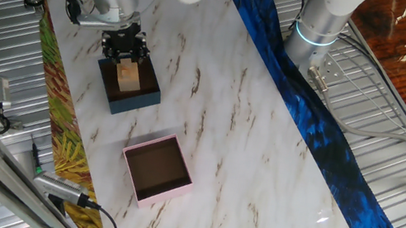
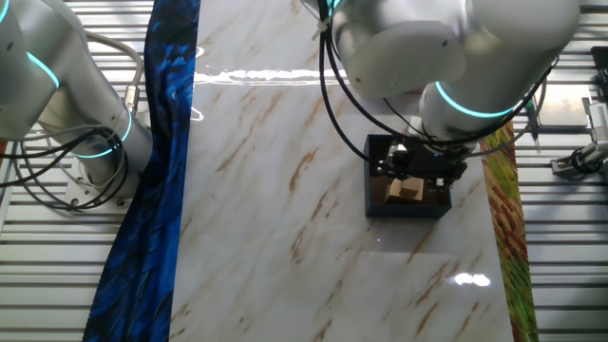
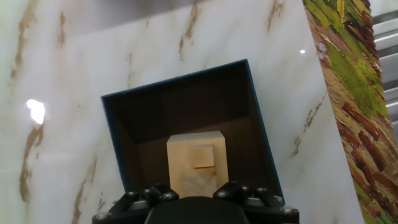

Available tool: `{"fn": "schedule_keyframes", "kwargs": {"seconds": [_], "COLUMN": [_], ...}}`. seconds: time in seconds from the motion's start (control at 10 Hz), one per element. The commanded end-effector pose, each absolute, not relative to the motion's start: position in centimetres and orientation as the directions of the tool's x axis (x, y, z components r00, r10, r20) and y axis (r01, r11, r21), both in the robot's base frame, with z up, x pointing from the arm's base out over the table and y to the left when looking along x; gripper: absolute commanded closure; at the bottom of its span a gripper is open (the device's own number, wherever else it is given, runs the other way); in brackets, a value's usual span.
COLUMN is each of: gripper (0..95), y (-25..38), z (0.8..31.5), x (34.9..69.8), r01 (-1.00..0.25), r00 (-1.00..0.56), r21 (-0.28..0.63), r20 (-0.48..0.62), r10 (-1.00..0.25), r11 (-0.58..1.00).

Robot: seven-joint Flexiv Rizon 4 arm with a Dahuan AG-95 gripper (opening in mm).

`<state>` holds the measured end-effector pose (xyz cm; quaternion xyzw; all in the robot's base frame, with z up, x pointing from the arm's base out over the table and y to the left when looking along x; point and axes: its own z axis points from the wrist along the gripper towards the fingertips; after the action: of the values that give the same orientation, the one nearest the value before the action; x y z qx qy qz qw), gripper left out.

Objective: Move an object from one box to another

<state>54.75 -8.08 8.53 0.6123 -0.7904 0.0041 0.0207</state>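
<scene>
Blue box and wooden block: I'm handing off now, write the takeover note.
Gripper: low over the navy-blue box; fingers visible, but grasp unconfirmed.
Wooden block: inside the navy-blue box, directly below the gripper.
Pink box: nothing in it, apart from the blue box on the marble table.
Done: approach.
Left: confirm grasp, lift the block, carry it to the pink box, release.
</scene>
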Motion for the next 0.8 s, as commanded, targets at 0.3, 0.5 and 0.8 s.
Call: {"fn": "schedule_keyframes", "kwargs": {"seconds": [0.3, 0.5, 0.8], "gripper": [38.0, 57.0, 95.0], "y": [-7.70, -7.36, -7.36], "z": [8.38, 8.22, 8.22], "x": [54.81, 54.89, 54.89], "r01": [-0.966, -0.965, -0.966], "r00": [-0.259, -0.261, -0.257], "r21": [0.019, 0.018, 0.017], "r20": [0.036, 0.039, 0.040], "r10": [-0.965, -0.965, -0.966], "r11": [0.260, 0.261, 0.258]}}
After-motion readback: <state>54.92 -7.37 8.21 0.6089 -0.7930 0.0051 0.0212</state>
